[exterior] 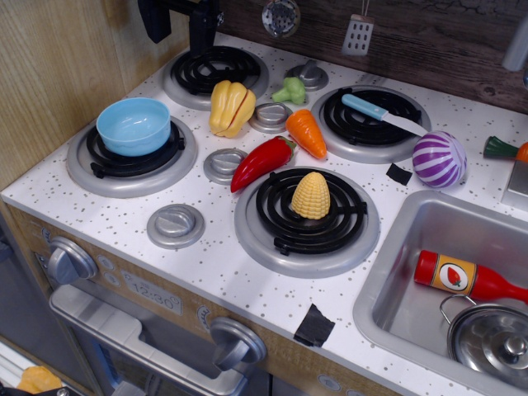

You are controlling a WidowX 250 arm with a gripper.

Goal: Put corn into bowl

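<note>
Nothing is done yet, by my read. The corn (310, 195) sits upright on the near right burner (307, 217); the bowl (133, 125) waits empty on the left burner. My gripper (191, 18) hangs at the far edge; its jaws are open.

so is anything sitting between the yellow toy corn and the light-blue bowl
Yes: the glossy red plastic chili pepper and a round grey stove knob lie low between the bumpy yellow plastic corn and the light-blue plastic bowl.
</note>
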